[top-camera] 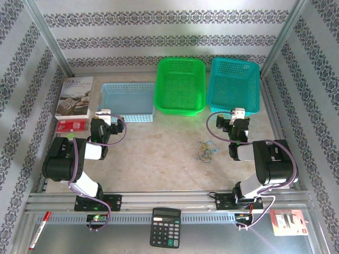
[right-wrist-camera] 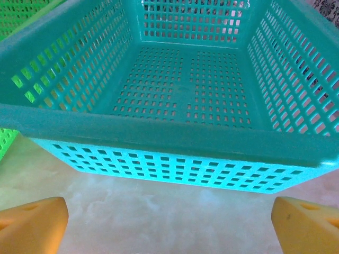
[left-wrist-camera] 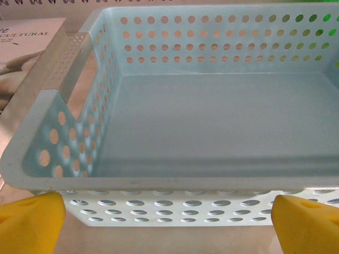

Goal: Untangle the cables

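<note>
The cables [top-camera: 205, 150] lie as a small tangle of thin yellowish, white and dark wires on the table's middle, right of centre. My left gripper [top-camera: 104, 113] hovers at the near left corner of the pale blue basket [top-camera: 128, 102]; its yellow fingertips [left-wrist-camera: 29, 222] stand wide apart with nothing between them. My right gripper [top-camera: 239, 113] faces the teal basket [top-camera: 234, 84], a little right of and beyond the cables. It is open and empty, and its yellow fingertips [right-wrist-camera: 32, 222] sit at the lower corners of the right wrist view.
A green basket [top-camera: 180, 84] stands between the pale blue and teal ones along the back. A booklet [top-camera: 74, 97] and a red packet [top-camera: 71, 125] lie at the far left. A calculator [top-camera: 166, 227], a red marker [top-camera: 38, 230] and a red card [top-camera: 288, 221] rest on the near shelf.
</note>
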Robot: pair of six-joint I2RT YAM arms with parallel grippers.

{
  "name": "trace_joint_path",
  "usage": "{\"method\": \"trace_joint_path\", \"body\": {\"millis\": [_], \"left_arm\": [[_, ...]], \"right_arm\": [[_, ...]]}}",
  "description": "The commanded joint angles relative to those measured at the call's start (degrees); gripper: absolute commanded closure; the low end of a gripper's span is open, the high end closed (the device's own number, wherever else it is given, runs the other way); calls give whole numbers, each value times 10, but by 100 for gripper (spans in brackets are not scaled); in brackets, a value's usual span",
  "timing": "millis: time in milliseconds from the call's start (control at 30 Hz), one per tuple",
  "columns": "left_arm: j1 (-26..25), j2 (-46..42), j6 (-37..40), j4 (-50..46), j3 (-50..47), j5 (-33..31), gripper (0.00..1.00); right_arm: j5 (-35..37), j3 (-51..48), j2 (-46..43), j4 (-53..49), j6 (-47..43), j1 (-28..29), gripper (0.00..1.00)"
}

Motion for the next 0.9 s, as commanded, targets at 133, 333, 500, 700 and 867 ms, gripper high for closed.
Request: {"method": "trace_joint_path", "body": {"millis": [133,333,500,700,867], "left_arm": [[7,-84,-15,-60,0,-59,0],[7,-192,-68,-184,33,-106,0],[7,-287,-185,-356,105,-56,0],[-13,-355,-276,-498,169,69,0],[-102,-369,-290,-590,194,104,0]], "right_arm": [[21,3,-133,-69,13,0,2],[74,56,-244,-285,175,-2,2],[0,36,-360,-320,330,-20,2],[-186,34,-455,-410,397,-14,11],[-229,62,-454,-623,419,42,22]]}}
